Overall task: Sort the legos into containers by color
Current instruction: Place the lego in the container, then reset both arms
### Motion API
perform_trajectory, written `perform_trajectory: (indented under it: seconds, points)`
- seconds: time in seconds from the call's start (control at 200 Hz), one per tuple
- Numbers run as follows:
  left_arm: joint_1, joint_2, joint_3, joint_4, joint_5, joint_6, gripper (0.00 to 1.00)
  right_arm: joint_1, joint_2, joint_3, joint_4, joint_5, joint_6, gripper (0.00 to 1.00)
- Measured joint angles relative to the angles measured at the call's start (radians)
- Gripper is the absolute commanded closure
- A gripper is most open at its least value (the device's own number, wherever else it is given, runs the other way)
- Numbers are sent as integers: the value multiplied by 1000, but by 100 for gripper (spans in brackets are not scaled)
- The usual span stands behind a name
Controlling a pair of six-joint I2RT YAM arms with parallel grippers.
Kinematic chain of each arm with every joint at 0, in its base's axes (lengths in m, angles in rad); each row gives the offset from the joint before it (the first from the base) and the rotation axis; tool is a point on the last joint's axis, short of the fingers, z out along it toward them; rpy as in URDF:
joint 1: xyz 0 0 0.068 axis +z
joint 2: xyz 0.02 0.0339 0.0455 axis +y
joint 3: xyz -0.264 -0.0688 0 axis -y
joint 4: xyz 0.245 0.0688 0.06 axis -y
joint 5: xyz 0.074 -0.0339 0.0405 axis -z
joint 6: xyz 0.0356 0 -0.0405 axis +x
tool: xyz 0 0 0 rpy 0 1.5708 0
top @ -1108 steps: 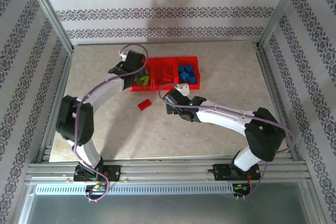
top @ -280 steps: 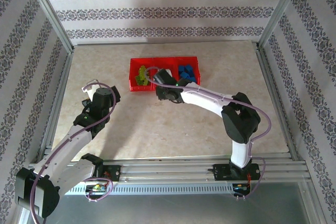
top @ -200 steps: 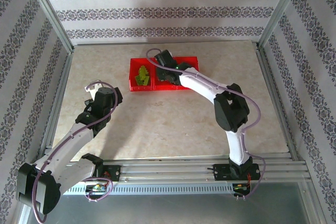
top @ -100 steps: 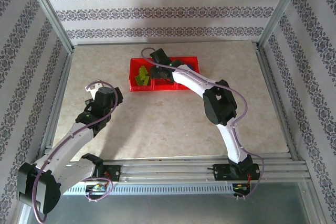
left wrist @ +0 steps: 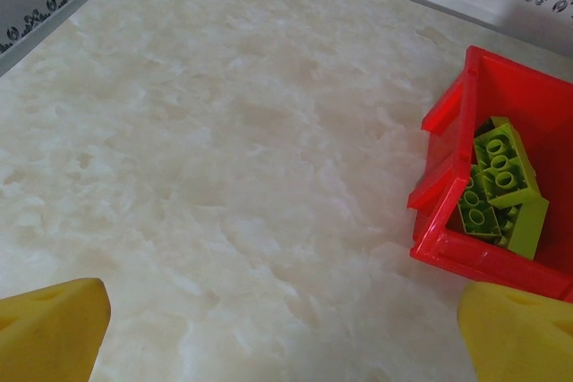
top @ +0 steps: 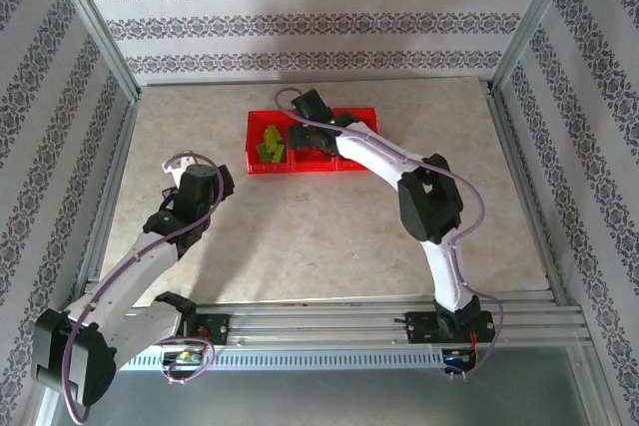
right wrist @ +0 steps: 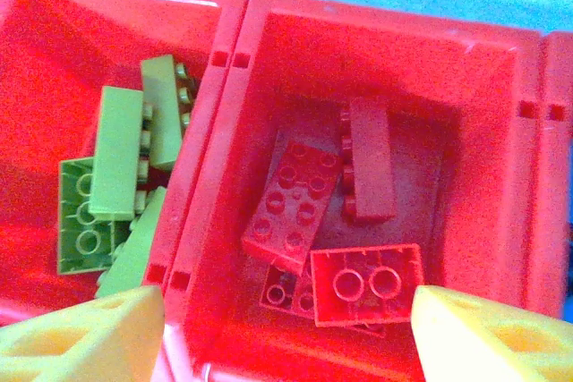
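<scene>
Right gripper (right wrist: 286, 333) spread above red legos (right wrist: 295, 203), arm (top: 379, 157) outstretched, left gripper (left wrist: 285, 333) splayed, seemingly hovering

My left arm (top: 128, 271) and right arm (top: 371, 152) wear white shells between black joint housings, with a lilac cable (top: 178, 157) looping along each. My left end effector (left wrist: 285, 346) and right end effector (right wrist: 286, 346) carry yellow wedge-shaped fingertips (left wrist: 54, 328).

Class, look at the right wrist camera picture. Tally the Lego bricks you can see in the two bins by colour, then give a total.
Lime green bricks: 4
Red bricks: 4
Total: 8 visible; any brick buried underneath is not counted.
</scene>
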Motion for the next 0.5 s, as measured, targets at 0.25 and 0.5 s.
perform_trajectory:
  seconds: [0.25,0.5]
  points:
    - [3,-6,21,-45,24,21,0,-3,-314,-291,66,88,-14,16]
    - [20,-64,21,-112,22,43,0,-77,-605,-658,116,197,2,2]
